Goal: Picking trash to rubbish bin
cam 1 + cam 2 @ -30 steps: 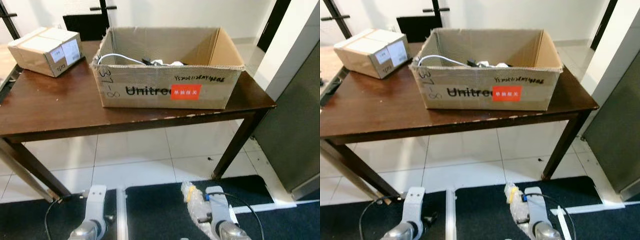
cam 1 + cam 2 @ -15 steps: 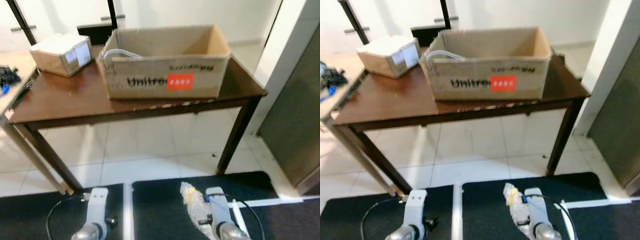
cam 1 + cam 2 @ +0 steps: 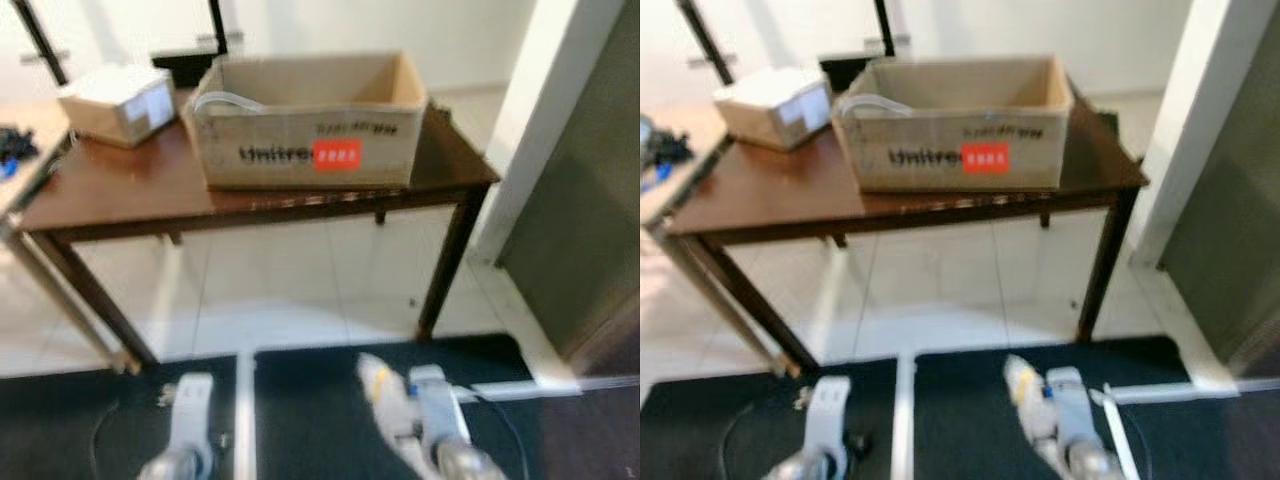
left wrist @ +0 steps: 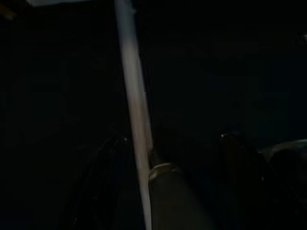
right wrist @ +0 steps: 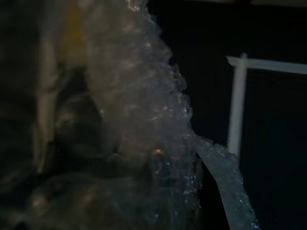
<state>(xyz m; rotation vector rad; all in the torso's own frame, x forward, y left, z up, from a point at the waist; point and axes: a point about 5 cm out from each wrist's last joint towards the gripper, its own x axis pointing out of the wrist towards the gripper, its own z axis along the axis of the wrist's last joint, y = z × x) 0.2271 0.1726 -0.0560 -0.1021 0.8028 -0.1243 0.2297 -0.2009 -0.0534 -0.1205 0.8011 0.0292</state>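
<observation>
A crumpled wad of clear bubble wrap (image 3: 378, 388) with a yellow patch hangs low at my right side, over the black mat. My right gripper (image 3: 402, 432) is shut on it. In the right wrist view the bubble wrap (image 5: 144, 120) covers the fingers. My left arm (image 3: 190, 420) hangs idle at the left. In the dark left wrist view its two fingers (image 4: 106, 163) stand apart with nothing between them. The head views are blurred.
A dark wooden table (image 3: 120, 190) stands ahead, carrying an open cardboard box (image 3: 310, 125) and a small taped carton (image 3: 115, 100). White tiles lie under it, then a black mat (image 3: 310, 370) with white tape lines (image 3: 243, 400). A white pillar (image 3: 525, 110) and a grey panel (image 3: 590, 200) stand at the right.
The whole picture has shifted and blurred, so the camera has moved: the table sits farther off and more to the left. The bubble wrap stays in my right gripper.
</observation>
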